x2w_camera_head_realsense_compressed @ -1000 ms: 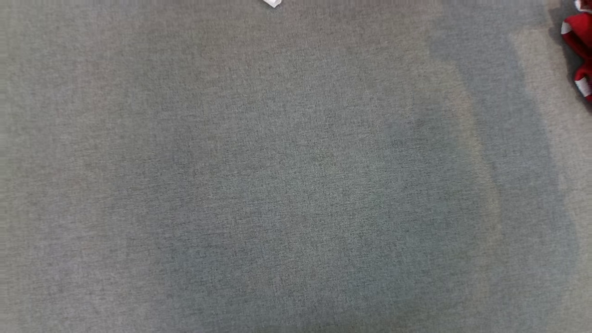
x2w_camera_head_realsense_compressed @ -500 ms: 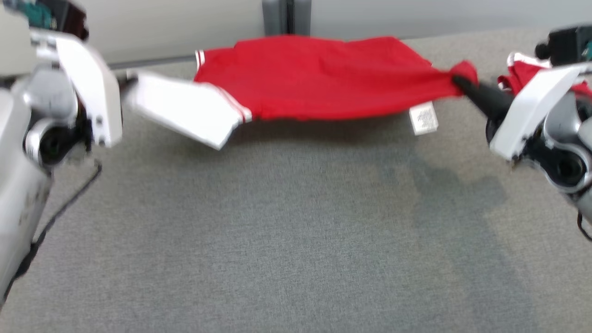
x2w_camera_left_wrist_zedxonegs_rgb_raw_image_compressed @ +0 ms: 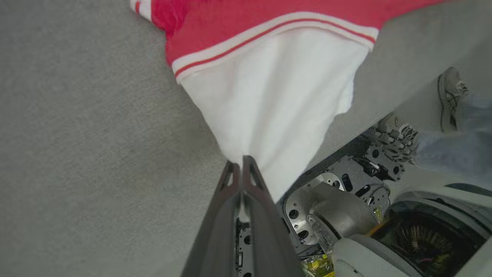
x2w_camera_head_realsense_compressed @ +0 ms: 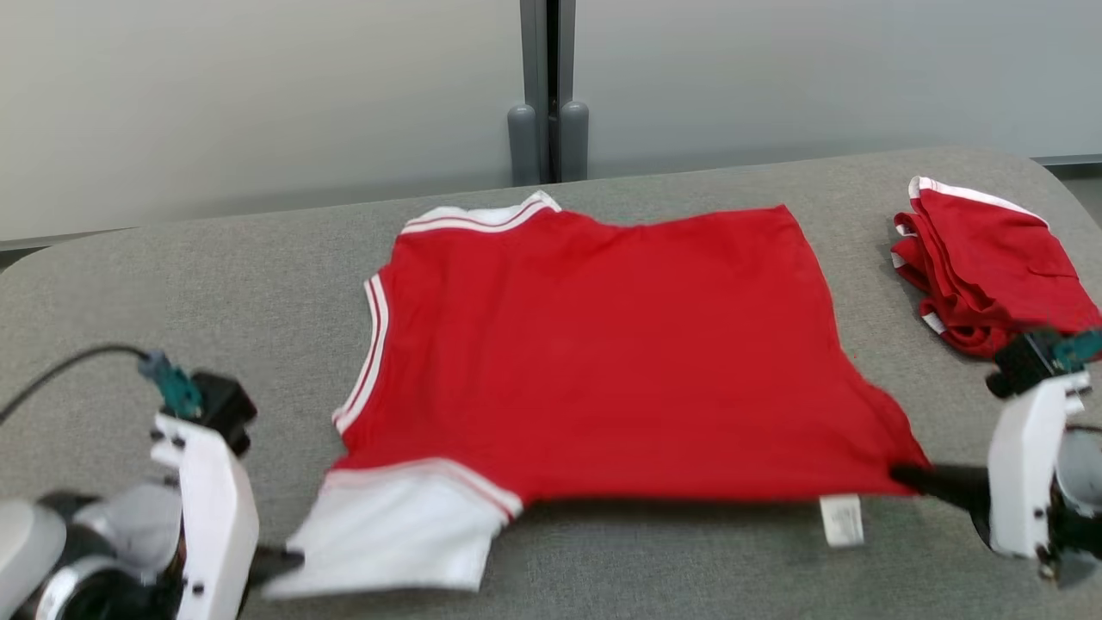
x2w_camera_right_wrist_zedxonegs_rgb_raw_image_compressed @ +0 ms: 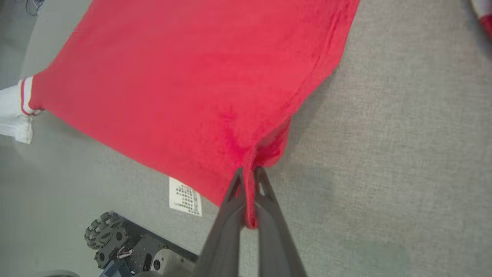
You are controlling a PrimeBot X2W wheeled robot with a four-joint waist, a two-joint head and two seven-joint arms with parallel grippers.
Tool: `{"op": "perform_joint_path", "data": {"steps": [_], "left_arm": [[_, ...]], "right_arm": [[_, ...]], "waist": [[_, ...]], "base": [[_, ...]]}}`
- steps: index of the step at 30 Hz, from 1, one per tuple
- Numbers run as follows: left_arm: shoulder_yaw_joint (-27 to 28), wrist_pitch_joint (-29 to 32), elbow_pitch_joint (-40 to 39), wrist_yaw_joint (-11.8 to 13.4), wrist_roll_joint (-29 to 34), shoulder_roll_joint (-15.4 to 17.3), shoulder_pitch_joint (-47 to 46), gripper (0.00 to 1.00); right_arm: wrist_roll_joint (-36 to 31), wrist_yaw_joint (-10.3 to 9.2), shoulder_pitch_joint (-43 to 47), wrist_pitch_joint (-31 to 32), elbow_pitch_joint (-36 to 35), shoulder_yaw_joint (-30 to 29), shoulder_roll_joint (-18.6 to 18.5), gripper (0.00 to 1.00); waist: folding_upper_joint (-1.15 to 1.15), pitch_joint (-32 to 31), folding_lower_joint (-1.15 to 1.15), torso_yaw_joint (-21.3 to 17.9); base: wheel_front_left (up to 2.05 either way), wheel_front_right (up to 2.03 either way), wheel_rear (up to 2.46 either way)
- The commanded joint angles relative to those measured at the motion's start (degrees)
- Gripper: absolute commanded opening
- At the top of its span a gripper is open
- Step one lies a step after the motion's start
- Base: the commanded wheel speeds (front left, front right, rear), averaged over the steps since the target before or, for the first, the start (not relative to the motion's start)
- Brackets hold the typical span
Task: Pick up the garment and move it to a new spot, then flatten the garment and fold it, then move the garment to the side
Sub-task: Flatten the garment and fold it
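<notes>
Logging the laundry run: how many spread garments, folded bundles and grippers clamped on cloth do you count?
Spread red garment: 1
Folded red bundle: 1
Grippers clamped on cloth: 2, left gripper and right gripper
Total: 4

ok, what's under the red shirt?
Grey cloth surface shows around the red shirt; a white label hangs below its near edge, whose ends the left hand and right hand pinch. Beneath the middle is covered.
</notes>
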Motion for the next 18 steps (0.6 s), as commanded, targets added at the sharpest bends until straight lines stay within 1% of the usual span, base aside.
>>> {"op": "perform_joint_path", "data": {"steps": [1, 4, 7, 8, 10, 14, 17, 18], "left_arm": [[0.3, 0.5, -1.7, 0.8, -0.8, 1.3, 1.6, 0.00], [0.5, 2.0, -7.9, 3.1, -3.6, 4.2, 6.2, 0.00], [0.8, 3.0, -12.5, 4.7, -5.5, 6.9, 9.6, 0.00], [1.2, 3.1, -14.8, 5.5, -6.7, 8.0, 11.0, 0.00], [1.9, 2.9, -16.6, 6.4, -7.4, 8.9, 11.7, 0.00], [2.5, 3.5, -17.2, 6.5, -7.4, 8.3, 9.2, 0.00], [2.6, 4.3, -15.9, 6.1, -6.4, 7.0, 6.2, 0.00], [2.3, 5.5, -13.3, 5.6, -5.0, 5.1, 2.1, 0.00]], "right_arm": [[0.2, 0.00, 1.2, 0.4, -1.0, 0.2, -1.2, 0.00], [0.0, -0.01, 4.4, 1.3, -4.2, 0.8, -5.0, 0.00], [1.3, -0.01, 7.5, 1.9, -7.8, 1.2, -8.3, 0.00], [1.8, -0.01, 8.8, 2.1, -10.0, 1.2, -10.4, 0.00], [2.3, -0.01, 9.6, 2.5, -12.6, 1.1, -12.3, 0.00], [2.8, -0.01, 7.5, 3.1, -13.6, -0.5, -12.9, 0.00], [3.2, -0.01, 5.5, 3.9, -12.4, -1.7, -11.3, 0.00], [3.7, -0.01, 3.0, 4.6, -9.9, -2.9, -9.3, 0.00]], "waist": [[0.00, 0.1, 0.00, 0.0], [0.00, 0.3, 0.00, -0.1], [0.00, 0.5, 0.00, -0.1], [0.00, 0.8, 0.00, -0.2], [0.00, 1.2, 0.00, -0.7], [0.00, 2.2, 0.00, -1.7], [0.00, 3.3, 0.00, -2.5], [0.00, 4.7, 0.00, -3.4]], "base": [[0.00, 0.00, 0.00], [0.00, 0.00, 0.00], [0.00, 0.00, 0.00], [0.00, 0.00, 0.00], [0.00, 0.00, 0.00], [0.00, 0.00, 0.00], [0.00, 0.00, 0.00], [0.00, 0.00, 0.00]]}}
